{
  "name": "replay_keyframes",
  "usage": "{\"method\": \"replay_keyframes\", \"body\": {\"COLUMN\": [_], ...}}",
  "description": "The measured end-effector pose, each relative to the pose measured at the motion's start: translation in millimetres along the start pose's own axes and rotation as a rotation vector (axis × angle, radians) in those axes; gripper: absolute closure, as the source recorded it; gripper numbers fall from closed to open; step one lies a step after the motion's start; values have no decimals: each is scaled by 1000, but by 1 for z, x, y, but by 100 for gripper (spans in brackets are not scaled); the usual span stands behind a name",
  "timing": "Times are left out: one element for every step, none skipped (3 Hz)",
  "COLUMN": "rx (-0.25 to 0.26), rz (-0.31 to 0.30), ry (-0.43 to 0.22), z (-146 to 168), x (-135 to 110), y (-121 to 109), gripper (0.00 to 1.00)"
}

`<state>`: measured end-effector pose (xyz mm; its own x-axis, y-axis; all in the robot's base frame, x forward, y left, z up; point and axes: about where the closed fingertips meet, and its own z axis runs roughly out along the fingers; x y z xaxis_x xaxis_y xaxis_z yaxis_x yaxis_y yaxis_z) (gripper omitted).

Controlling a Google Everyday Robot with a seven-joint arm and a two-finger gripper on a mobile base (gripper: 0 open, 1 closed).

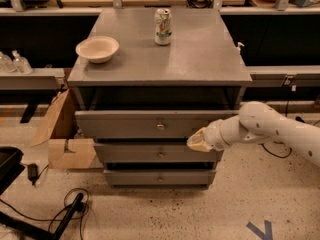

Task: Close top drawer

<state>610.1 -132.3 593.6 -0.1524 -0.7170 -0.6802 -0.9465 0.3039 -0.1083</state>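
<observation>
Camera view: on the grey surface, a white bowl sits left and a can stands further back. Below, the top drawer juts slightly out. The claw meets the right end of the drawer's front; it is pressed together.
</observation>
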Motion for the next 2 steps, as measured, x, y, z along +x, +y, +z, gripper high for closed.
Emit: {"method": "replay_keyframes", "body": {"rx": [11,32], "rz": [30,60], "ry": [0,-3], "z": [7,8], "x": [3,6], "y": [-27,-52], "gripper": [100,100]}}
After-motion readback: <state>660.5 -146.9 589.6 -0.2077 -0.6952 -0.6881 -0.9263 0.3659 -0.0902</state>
